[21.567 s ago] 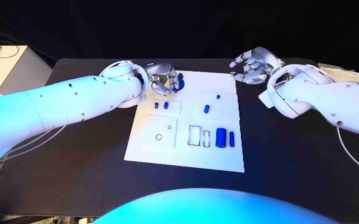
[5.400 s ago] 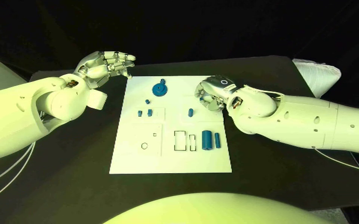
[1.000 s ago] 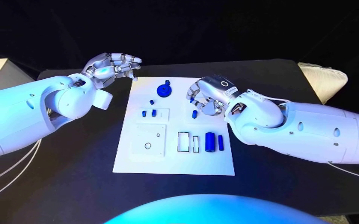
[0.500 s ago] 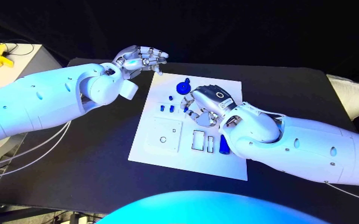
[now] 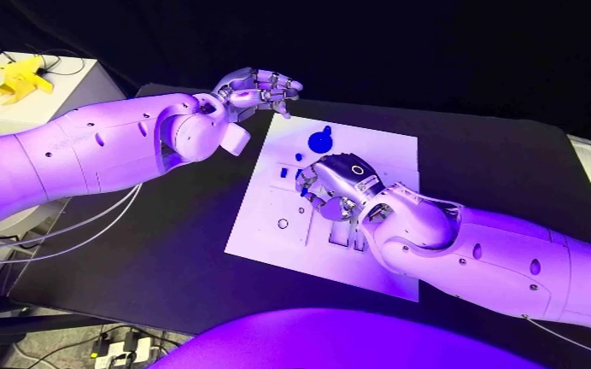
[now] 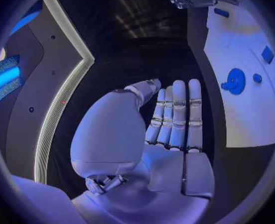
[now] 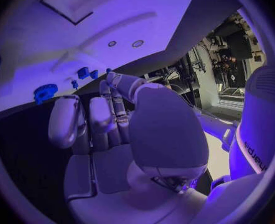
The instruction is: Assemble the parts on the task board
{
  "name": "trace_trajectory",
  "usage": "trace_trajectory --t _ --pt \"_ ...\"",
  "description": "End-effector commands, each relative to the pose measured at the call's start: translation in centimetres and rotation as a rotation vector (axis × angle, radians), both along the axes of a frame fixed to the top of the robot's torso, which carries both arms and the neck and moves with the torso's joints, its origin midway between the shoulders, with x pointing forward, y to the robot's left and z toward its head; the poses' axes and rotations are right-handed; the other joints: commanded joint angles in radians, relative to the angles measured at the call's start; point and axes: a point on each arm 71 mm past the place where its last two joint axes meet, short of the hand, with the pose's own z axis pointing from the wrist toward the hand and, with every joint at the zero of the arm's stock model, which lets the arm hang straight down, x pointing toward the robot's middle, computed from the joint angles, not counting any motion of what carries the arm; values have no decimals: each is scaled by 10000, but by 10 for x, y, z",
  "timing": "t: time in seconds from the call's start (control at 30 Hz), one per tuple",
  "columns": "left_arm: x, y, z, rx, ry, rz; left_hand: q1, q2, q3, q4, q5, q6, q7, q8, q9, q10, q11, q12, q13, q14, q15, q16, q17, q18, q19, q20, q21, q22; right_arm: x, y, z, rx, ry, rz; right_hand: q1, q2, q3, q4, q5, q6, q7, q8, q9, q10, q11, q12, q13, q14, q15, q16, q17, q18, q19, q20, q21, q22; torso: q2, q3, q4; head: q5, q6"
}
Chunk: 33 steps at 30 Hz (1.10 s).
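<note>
Centre frame, the silver right hand (image 5: 330,190) curls around a small blue piece over the flat white task board (image 5: 382,149); upper left, the left hand (image 5: 256,91) hovers, fingers loosely bent, near a round toothed blue gear (image 5: 320,141).

The task board (image 5: 388,151) lies in the middle of the table (image 5: 160,249). A gear part (image 5: 319,141) sits near the board's far edge. The right hand (image 5: 330,190) is over the board's centre; the left hand (image 5: 256,91) hangs beyond its far left corner.
</note>
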Motion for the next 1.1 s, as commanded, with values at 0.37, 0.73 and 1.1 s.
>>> trace_trajectory --t 0.37,0.73,1.1 --pt "0 -1 0 -55 -12 -54 83 -1 -55 17 30 -53 36 -29 -14 34 29 -68 -12 49 51 -51 -13 141 46 -8 -66 -13 -5 5 -6 -513 -345 372 51 97 5 -48 44 14 30 48 11 295 -245 -12 240 8 16 -62 -25 -101 7 -14 -55 1578 37 15 4 302 0" --pt "0 -1 0 -53 -8 -53 83 -1 -55 17 30 -53 36 -29 -14 34 29 -68 -12 49 51 -51 -13 141 46 -8 -66 -13 -6 5 -12 -681 -326 343 51 97 5 -48 44 14 30 48 11 295 -245 -12 240 8 16 -62 -25 -101 7 -14 -55 1578 40 -2 15 351 0" --pt "1 -1 0 -55 -7 -56 83 -1 -55 17 30 -53 36 -29 -14 34 29 -68 -12 49 51 -51 -13 141 46 -8 -66 -13 -8 4 -15 -761 -237 346 51 97 5 -48 44 14 30 48 11 295 -245 -12 240 8 16 -62 -25 -101 7 -14 -55 1578 44 -5 11 357 0"
